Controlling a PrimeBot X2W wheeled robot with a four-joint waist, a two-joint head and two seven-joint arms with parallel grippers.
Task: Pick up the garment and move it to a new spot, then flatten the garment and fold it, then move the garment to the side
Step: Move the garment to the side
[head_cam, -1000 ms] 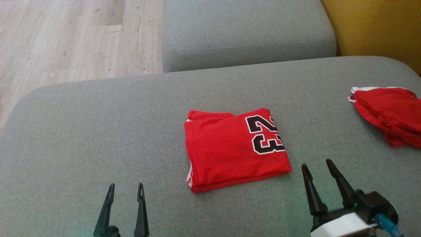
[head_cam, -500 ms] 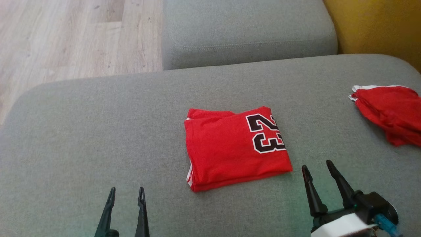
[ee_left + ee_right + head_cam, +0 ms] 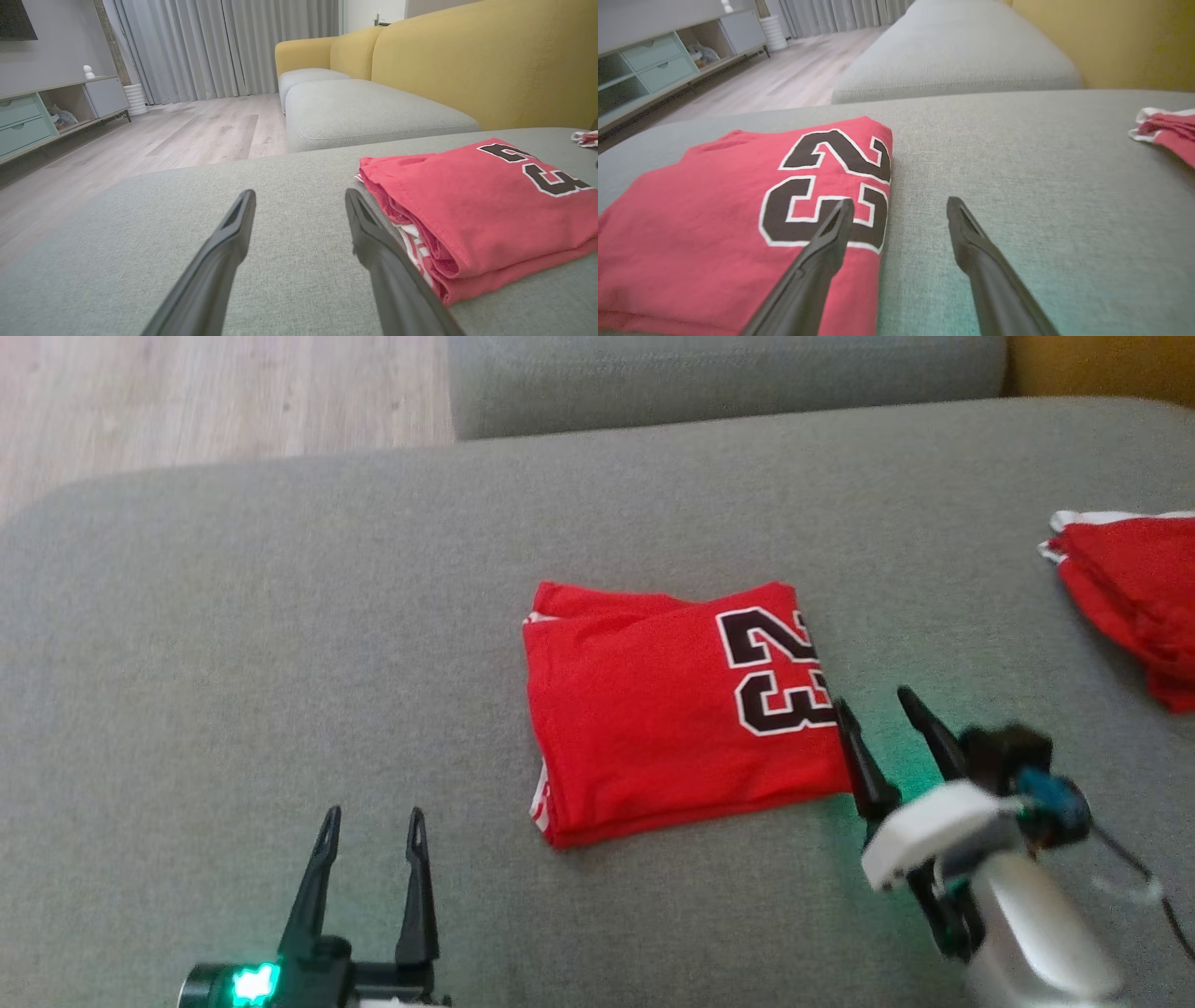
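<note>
grey cushion (image 3: 233,616) under folded red jersey (image 3: 653,728), second red garment (image 3: 1134,588)

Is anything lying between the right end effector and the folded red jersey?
Nothing visible does. The right end effector, open, sits at the right edge of the folded red jersey, with bare grey cushion beside it. A second red garment lies farther right, apart from both.

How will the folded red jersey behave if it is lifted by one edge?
Probably floppy: the folded red jersey shows thin, loose layers at its side. Lifted by one edge, the fold would likely open. Pushed, it may bunch on the coarse grey cushion.
</note>
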